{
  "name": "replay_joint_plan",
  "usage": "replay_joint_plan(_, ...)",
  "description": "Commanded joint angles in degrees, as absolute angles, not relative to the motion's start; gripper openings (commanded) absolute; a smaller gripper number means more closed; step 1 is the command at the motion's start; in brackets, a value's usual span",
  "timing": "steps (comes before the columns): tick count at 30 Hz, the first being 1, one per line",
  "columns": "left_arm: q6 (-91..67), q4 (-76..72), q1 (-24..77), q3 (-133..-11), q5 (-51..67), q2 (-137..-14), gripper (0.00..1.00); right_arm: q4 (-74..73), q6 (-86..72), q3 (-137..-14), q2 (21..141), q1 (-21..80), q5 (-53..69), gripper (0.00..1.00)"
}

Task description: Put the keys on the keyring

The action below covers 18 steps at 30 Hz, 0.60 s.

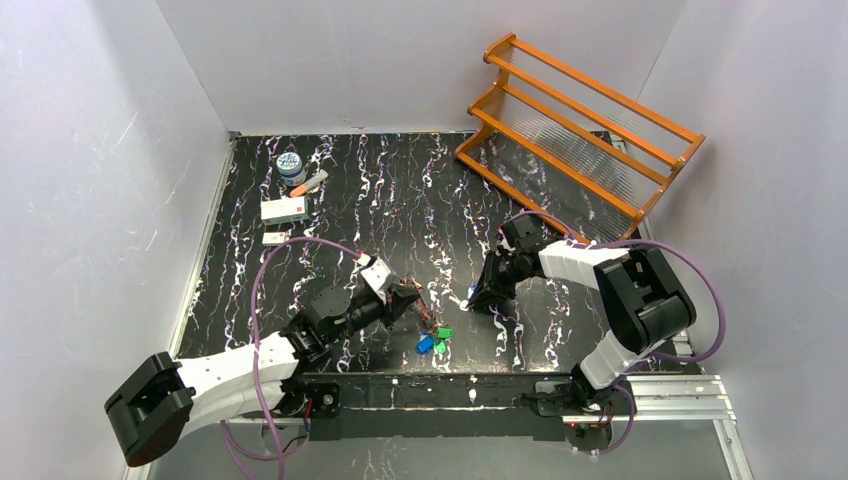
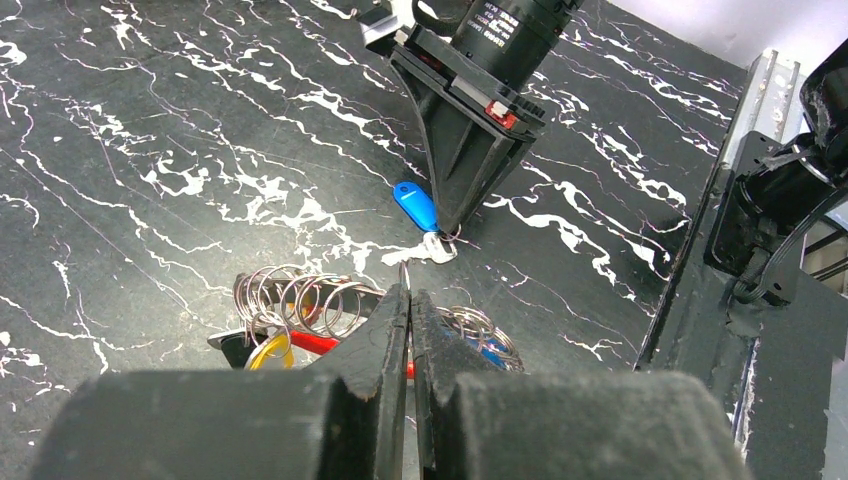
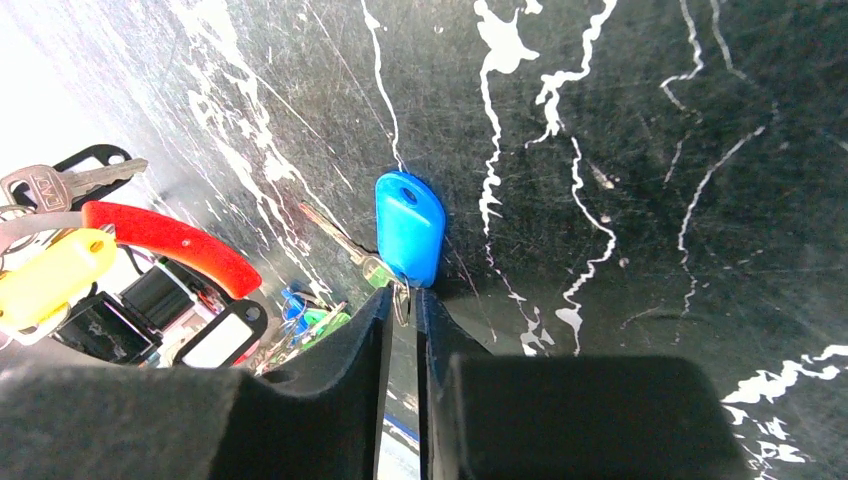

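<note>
A robot lab booth: plain white walls [image 1: 400, 60] box in a black marbled table [image 1: 400, 200].

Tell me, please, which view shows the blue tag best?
Right wrist: the blue tag fills the centre, whole and sharp. Left wrist shows it small by the right gripper; the top view gives only a blue speck.
</note>
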State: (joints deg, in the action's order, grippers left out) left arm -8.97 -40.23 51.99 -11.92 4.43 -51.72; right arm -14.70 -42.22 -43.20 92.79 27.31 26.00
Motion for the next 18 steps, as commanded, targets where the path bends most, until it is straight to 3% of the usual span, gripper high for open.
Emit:
replay_joint_plan(1,-7.29,-42.80,52.23,-12.92,5.38,-50.15,0.00,-13.53,-41.57,-42.58,93.29,26.90,26.65,0.20)
replay_joint_plan(5,-6.67,-42.48,52.21,-12.86,5.32,-49.63,0.00,-14.56,-41.00,-43.73,92.15,26.98,25.78,0.01)
replay_joint_plan(12,-4.91,-41.89,52.21,-12.32,5.05,-49.00,0.00,-21.63,-29.23,-52.54,87.02,26.93,19.22,0.01)
replay_joint_plan(18,-2.29,-40.73,52.25,-12.65,6.30,-49.58,0.00,-17.74,-15.80,-53.38,77.32,26.95,13.33,0.01)
